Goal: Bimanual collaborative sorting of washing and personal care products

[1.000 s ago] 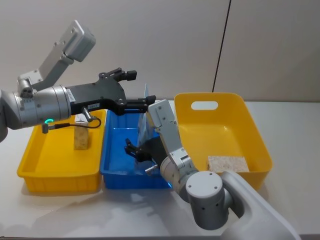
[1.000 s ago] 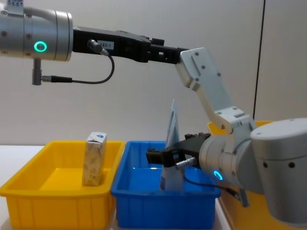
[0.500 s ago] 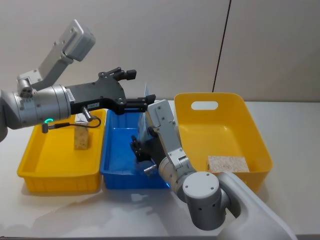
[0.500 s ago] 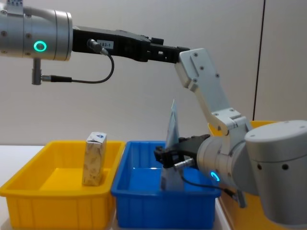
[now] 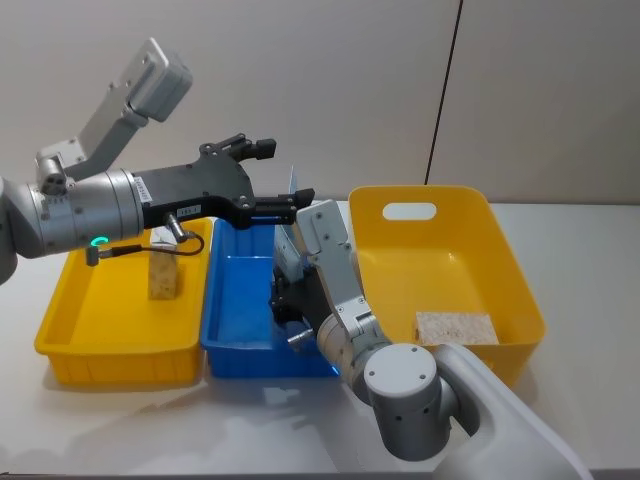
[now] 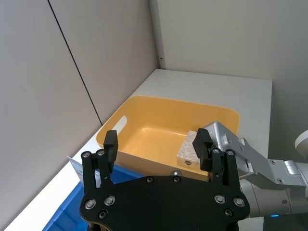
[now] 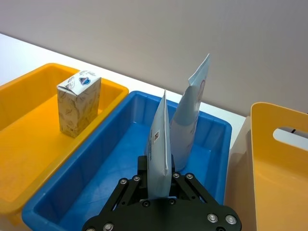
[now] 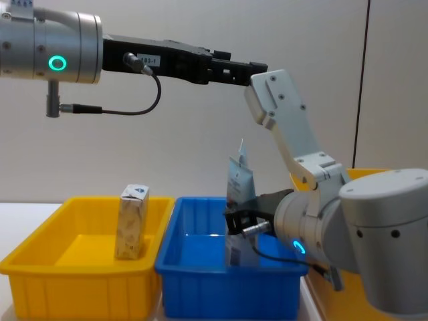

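Three plastic bins sit side by side on the white table: a yellow bin [image 5: 120, 315] on the robot's left, a blue bin [image 5: 240, 320] in the middle, and a bigger yellow bin with a handle hole [image 5: 445, 260] on the robot's right. They look smooth and shiny, with sloped walls.

Inside the blue bin stand two light blue tubes. They are wide at the bottom and flat and thin at the top, like toothpaste tubes. The right gripper [image 7: 156, 190] is low in the blue bin, and its black fingers [image 7: 139, 185] pinch the nearer light blue tube [image 7: 158, 149] near its bottom. This tube stands up straight, with its thin edge toward the wrist camera and a small square code printed on it. The second tube [image 7: 190, 113] stands just behind it, leaning a little, with its pointed flat end up high.

A marbled box [image 5: 162, 272] stands upright in the left yellow bin. It is a small paper carton with grey-white speckles, a folded top and a blue mark near the top. Another marbled box [image 5: 456, 327] lies flat on the floor of the big yellow bin, near its front wall.

The left gripper [image 6: 159, 149] hangs high in the air over the blue bin, well above the tubes. Its two black, blocky fingers [image 6: 201, 144] are spread wide apart with nothing between them. The arm behind it is shiny grey metal with a green ring light.
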{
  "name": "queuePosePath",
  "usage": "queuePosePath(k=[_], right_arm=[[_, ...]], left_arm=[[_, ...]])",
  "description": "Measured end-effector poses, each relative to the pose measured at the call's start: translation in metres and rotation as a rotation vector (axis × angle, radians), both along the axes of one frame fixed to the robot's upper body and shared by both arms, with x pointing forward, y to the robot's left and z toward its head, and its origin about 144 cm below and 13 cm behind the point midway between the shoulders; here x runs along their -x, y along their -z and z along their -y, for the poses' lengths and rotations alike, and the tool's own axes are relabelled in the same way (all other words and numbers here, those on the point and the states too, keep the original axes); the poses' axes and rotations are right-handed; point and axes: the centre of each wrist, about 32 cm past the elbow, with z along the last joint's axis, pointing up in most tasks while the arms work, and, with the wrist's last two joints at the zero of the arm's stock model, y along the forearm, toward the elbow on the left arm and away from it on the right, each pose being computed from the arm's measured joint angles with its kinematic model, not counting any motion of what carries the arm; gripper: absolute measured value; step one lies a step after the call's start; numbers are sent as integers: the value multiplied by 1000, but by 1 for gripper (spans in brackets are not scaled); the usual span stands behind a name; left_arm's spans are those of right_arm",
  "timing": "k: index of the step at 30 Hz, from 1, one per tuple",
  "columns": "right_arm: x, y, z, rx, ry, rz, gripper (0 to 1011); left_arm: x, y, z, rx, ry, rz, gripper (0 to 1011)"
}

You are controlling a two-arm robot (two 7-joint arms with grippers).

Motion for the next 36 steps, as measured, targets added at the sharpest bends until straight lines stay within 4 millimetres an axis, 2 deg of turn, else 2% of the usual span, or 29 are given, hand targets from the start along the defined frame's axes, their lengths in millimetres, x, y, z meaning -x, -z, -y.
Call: queuePosePath(k=[19,36], right_arm=[[0,1,1,-4,4,16,177],[2,1,25,-1,17,115,164]], left_arm=[[0,0,1,1,4,0,998],[2,0,5,4,24,-3,999]])
